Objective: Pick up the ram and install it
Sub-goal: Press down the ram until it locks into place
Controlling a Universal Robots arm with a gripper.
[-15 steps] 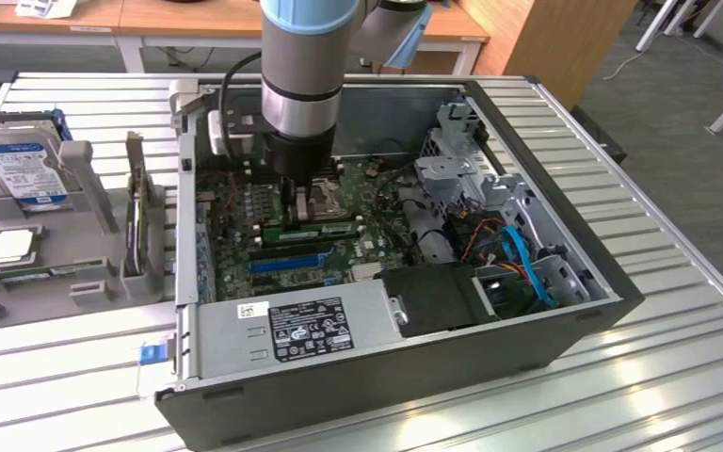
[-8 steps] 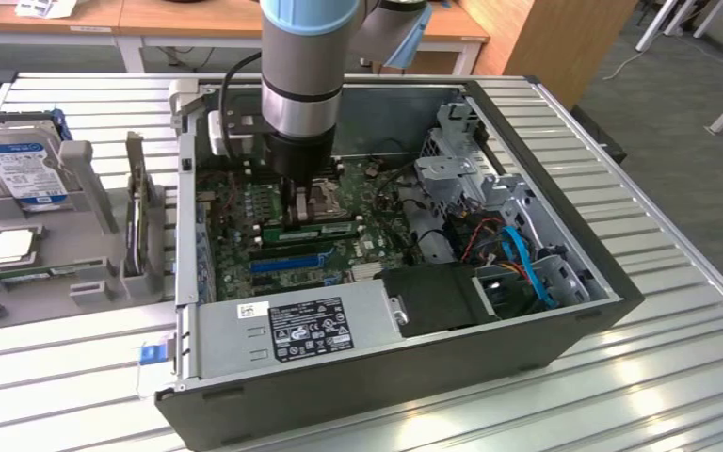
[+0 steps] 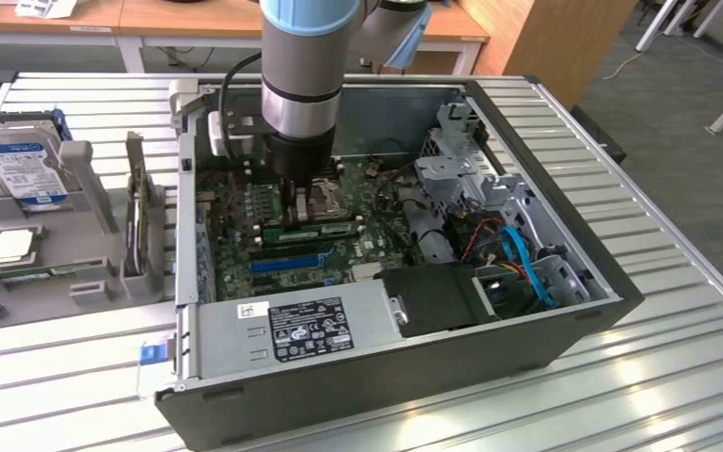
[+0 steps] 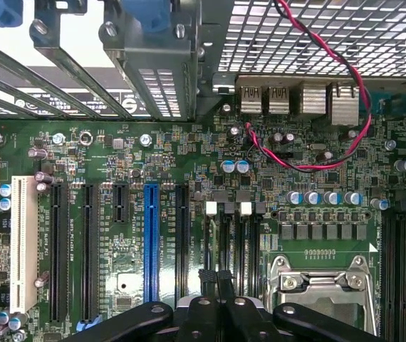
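Inside the open computer case (image 3: 563, 282), we see the gripper (image 3: 297, 218) clenched just above the ram (image 3: 324, 229), which lies near the motherboard's middle. On the wrist view, the closed gripper (image 4: 216, 279) hangs over the motherboard (image 4: 117, 157); pressing off-line could, we judge, jam the ram.

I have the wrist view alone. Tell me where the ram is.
Observer: In the exterior view, the ram lies level along the motherboard slots, right under the claw.
Operator: Report whether the claw grips it.
Observer: The claw is shut and the arm stands upright over the stick. I cannot tell whether it has a grip.
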